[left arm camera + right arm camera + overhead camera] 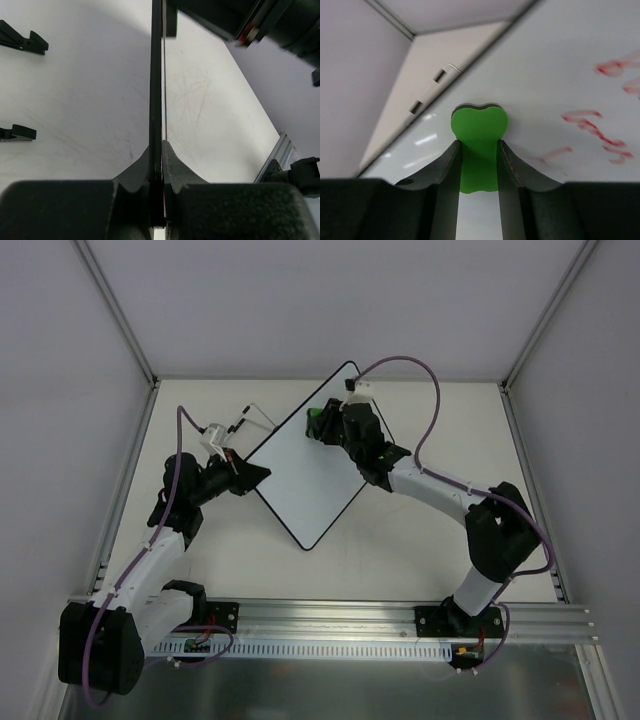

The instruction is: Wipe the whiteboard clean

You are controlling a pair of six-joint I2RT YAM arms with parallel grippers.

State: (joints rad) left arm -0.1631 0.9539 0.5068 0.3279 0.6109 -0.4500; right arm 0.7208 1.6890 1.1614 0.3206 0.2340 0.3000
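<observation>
The whiteboard (305,475) is held up above the counter, turned so its corners point away from and toward the arm bases; the left pincer (258,473) has closed on its left corner, and the left wrist view shows the thin black rim pinched edge-on between both fingers (137,172), with no gap to either side. The right pincer (322,422) is over the board's far upper part, clamped on a green eraser (479,125) whose heart-shaped end juts past the fingertips toward the white face; whether it actually touches the surface I cannot tell. Red handwriting (592,127) lies off to one side of the eraser, not yet wiped, so most of the erasing looks to be ahead.

The board reads as light, thin and stiff, with a slick face, and would swing in the air under a sideways rub (hence the sense of pinning a corner); the rim is the place to grip, since the face offers nothing to hold. Pressing hard far from the held corner could pivot or flex it, so moderate pressure seems wise. Two black stand feet (25,40) joined by a thin wire lie on the counter, apart from the board.
</observation>
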